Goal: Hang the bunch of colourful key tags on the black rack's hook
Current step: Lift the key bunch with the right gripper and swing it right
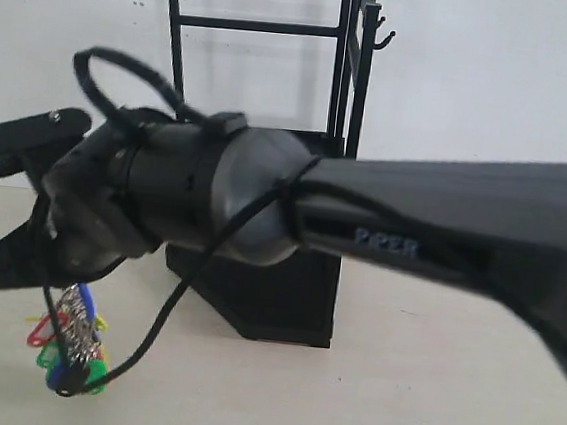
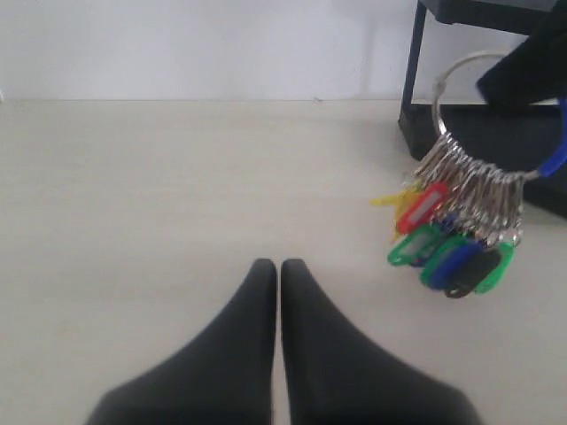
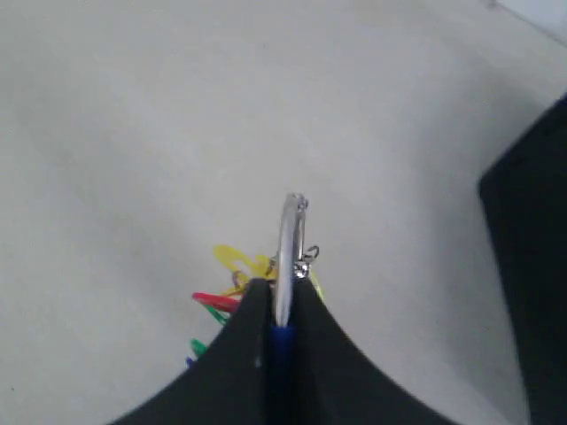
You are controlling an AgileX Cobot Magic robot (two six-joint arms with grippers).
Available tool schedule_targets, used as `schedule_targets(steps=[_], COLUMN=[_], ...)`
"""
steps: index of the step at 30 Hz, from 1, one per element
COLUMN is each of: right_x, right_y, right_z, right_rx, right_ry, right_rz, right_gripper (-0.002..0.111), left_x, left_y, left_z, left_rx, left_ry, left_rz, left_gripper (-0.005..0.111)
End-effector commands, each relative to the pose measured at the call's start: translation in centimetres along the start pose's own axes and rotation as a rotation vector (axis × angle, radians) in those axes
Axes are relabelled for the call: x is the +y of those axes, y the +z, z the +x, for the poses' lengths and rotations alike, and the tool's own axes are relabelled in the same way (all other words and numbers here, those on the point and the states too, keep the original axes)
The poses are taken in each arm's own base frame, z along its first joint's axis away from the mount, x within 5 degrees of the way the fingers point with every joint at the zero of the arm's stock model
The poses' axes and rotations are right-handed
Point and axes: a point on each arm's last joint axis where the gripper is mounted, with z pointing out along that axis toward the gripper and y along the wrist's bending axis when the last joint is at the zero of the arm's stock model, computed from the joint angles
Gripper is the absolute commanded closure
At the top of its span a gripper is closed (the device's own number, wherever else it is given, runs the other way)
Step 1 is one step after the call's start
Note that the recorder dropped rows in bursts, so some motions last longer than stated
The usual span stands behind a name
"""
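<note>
The colourful key tag bunch (image 1: 72,341) hangs just above the tabletop at the lower left, its yellow, red, green and blue tags (image 2: 450,243) dangling from a large metal ring (image 2: 443,106). My right gripper (image 3: 282,288) is shut on that ring and its blue loop, with tags (image 3: 229,266) showing beyond the tips. The right arm (image 1: 265,201) reaches across the front of the black rack (image 1: 285,298). The hook (image 1: 384,36) juts from the rack's top right upright, far above the bunch. My left gripper (image 2: 280,266) is shut and holds nothing, left of the bunch.
A white wall stands behind the rack. The rack's base (image 2: 496,133) sits close behind the hanging bunch and appears as a dark mass (image 3: 532,266) in the right wrist view. A black cable (image 1: 169,307) loops under the right arm. Pale tabletop (image 2: 177,177) spreads leftward.
</note>
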Motion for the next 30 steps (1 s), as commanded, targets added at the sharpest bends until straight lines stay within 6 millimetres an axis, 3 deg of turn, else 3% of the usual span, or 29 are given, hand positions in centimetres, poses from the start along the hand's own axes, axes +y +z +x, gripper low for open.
schedule_targets(steps=[1,5,7,13,15,19,21,23,26,27,30], right_x=[-2.2,-2.8,-3.3,-5.7,-7.9,-12.3,-12.9,-12.1,-11.9,-12.1,-12.3], right_y=[-4.4,-8.3,-11.1,-21.2,-25.4,-31.2,-33.2,-33.3,-33.0,-32.9,-33.2], right_z=[-2.1,-2.9,-2.5,1.9,4.0,6.8,7.4,7.0,6.6,6.5,6.2], right_rx=[-0.011,-0.039,-0.054,-0.175,-0.247,-0.315,-0.36,-0.393,-0.372,-0.376,-0.484], right_ry=[0.075,0.035,0.033,0.041,0.061,0.229,0.31,0.274,0.027,0.033,0.271], right_rz=[0.052,0.057,0.056,0.062,0.183,0.562,0.586,0.471,0.499,0.526,0.507], right_gripper=[0.108,0.108,0.108,0.108,0.108,0.108,0.108,0.108,0.108,0.108,0.108], left_x=[0.0,0.0,0.0,0.0,0.0,0.0,0.0,0.0,0.0,0.0,0.0], left_y=[0.0,0.0,0.0,0.0,0.0,0.0,0.0,0.0,0.0,0.0,0.0], left_z=[-0.2,-0.2,-0.2,-0.2,-0.2,-0.2,-0.2,-0.2,-0.2,-0.2,-0.2], left_rx=[-0.019,-0.019,-0.019,-0.019,-0.019,-0.019,-0.019,-0.019,-0.019,-0.019,-0.019], left_ry=[-0.018,-0.018,-0.018,-0.018,-0.018,-0.018,-0.018,-0.018,-0.018,-0.018,-0.018], left_rz=[-0.003,-0.003,-0.003,-0.003,-0.003,-0.003,-0.003,-0.003,-0.003,-0.003,-0.003], left_gripper=[0.102,0.102,0.102,0.102,0.102,0.102,0.102,0.102,0.102,0.102,0.102])
